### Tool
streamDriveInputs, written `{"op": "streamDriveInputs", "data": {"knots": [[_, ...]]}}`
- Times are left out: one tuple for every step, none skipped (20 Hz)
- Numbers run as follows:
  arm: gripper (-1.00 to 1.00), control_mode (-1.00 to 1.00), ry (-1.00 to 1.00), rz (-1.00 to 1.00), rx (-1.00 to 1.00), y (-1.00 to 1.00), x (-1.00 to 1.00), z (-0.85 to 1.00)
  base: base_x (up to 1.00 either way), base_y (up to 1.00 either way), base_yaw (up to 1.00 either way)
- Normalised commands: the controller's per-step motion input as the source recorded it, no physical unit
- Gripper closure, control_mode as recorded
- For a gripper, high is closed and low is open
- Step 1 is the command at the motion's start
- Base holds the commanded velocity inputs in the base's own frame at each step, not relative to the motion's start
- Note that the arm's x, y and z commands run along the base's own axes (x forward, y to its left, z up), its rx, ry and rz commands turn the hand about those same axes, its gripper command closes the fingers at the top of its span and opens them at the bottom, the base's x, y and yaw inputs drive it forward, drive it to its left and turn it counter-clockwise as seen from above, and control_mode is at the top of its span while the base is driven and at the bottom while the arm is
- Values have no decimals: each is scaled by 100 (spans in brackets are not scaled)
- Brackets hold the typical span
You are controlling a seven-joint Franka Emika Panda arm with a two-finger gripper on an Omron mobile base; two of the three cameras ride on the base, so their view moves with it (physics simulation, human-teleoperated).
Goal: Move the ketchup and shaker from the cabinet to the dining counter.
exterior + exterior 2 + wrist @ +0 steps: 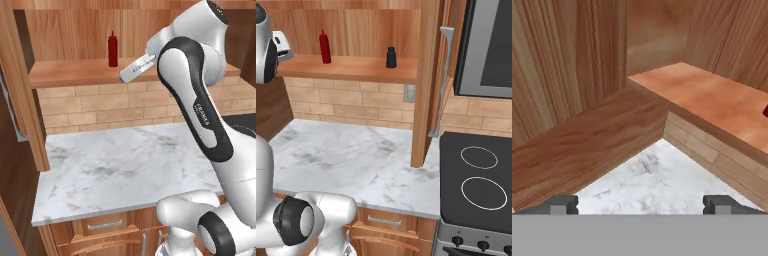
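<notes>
Step in hand: the reach toward the cabinet (pixel 428 75) shelf; nothing is picked up yet, so both items appear still to be moved.
Gripper: the gripper (pixel 642 204) has its two finger tips standing far apart with nothing between them, and it looks along the left end of the shelf.
Ketchup: one red bottle (pixel 113 49) stands upright on the shelf, just left of the robot's wrist in the left base view.
Shaker: one black shaker (pixel 391 57) stands upright on the same shelf, well apart to the right of the bottle.
Small marble counter (pixel 125 165): one, below the shelf.
Stove (pixel 478 185): one, with two ring burners.
Next move: it likely calls for swinging the hand right toward the bottle, lining the open fingers around its body, then closing.
</notes>
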Motion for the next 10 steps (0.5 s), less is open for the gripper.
{"op": "streamDriveInputs", "data": {"knots": [[-100, -100, -36, -19, -21, -30, 27, 0, 0, 0, 0], [-100, -100, -34, -19, -17, -28, 30, 0, 0, 0, 0], [-100, -100, -35, -17, -15, -23, 34, 0, 0, 0, 0], [-100, -100, -37, -17, -13, -19, 40, 0, 0, 0, 0], [-100, -100, -36, -18, -11, -18, 44, 0, 0, 0, 0], [-100, -100, -32, -21, -9, -18, 47, 0, 0, 0, 0], [-100, -100, -25, -26, -6, -17, 45, 0, 0, 0, 0], [-100, -100, -19, -30, -3, -17, 45, 0, 0, 0, 0], [-100, -100, -16, -33, 0, -17, 42, 0, 0, 0, 0], [-100, -100, -14, -34, 0, -17, 39, 0, 0, 0, 0]]}}
